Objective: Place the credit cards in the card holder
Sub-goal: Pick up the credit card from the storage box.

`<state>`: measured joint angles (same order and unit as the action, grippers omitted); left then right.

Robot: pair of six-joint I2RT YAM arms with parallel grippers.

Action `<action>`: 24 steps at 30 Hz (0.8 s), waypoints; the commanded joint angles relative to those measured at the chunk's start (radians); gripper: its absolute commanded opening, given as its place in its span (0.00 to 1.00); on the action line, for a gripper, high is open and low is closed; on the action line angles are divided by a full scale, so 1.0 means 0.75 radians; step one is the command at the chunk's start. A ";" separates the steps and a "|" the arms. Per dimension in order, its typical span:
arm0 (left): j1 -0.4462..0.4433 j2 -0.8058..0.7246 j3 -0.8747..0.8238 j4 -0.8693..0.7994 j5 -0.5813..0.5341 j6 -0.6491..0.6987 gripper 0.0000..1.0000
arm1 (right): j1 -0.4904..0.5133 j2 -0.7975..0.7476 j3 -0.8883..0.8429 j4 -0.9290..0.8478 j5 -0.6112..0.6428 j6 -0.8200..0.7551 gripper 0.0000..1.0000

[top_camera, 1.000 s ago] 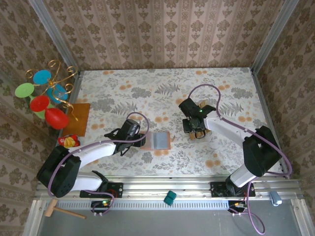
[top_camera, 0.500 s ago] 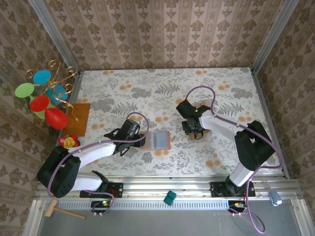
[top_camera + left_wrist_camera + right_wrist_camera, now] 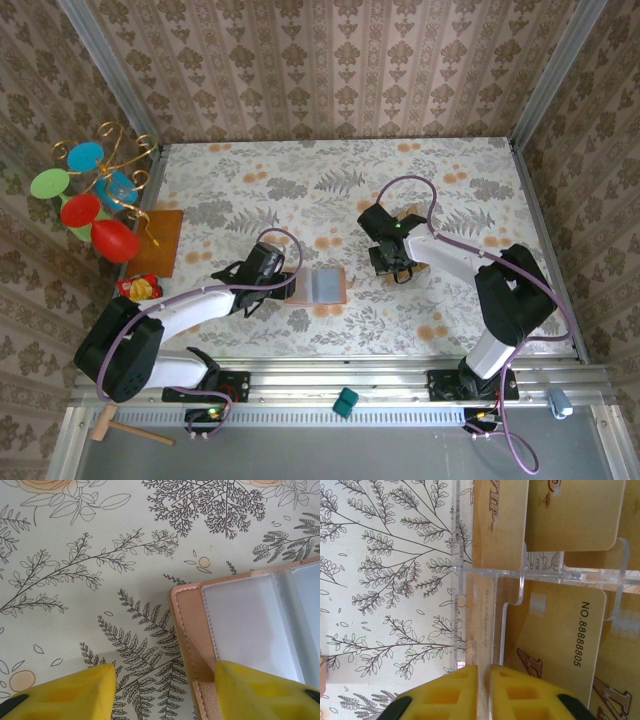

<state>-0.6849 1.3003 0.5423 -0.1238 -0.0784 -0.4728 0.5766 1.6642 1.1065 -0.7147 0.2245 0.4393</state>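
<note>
The card holder [image 3: 320, 285] lies open on the floral table, pale inner pockets up [image 3: 250, 625]. My left gripper [image 3: 290, 288] is open over its left edge [image 3: 165, 690]: the right finger rests on the holder's inner face, the left finger on the cloth. Several tan-gold credit cards [image 3: 555, 645] stand in a clear acrylic rack [image 3: 540, 574], right of centre on the table [image 3: 415, 220]. My right gripper [image 3: 392, 262] reaches down into the rack, its jaws [image 3: 484, 680] closing on the leftmost card [image 3: 481, 625], which I see edge-on.
An orange-brown board [image 3: 165, 240] with a gold wire stand of coloured discs [image 3: 100, 190] sits at the left edge. A red-yellow packet [image 3: 138, 288] lies near the left arm. A teal block [image 3: 345, 402] and a wooden mallet [image 3: 120, 430] lie off the table in front.
The right gripper has shifted slightly left over the rack and its jaws have closed in on the edge-on card. The left arm and the holder have stayed put.
</note>
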 commanded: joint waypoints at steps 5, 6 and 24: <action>0.013 -0.032 0.031 -0.011 0.008 0.030 0.56 | 0.000 -0.007 0.004 -0.012 -0.053 -0.018 0.05; 0.012 -0.032 0.035 -0.012 0.008 0.032 0.56 | 0.000 -0.014 0.008 -0.015 -0.057 -0.020 0.04; 0.050 -0.073 0.056 -0.070 0.006 0.066 0.57 | -0.016 -0.285 0.120 -0.097 -0.157 -0.010 0.00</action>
<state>-0.6586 1.2701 0.5613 -0.1425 -0.0753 -0.4480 0.5690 1.5005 1.1603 -0.7612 0.1616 0.4252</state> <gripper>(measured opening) 0.571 0.066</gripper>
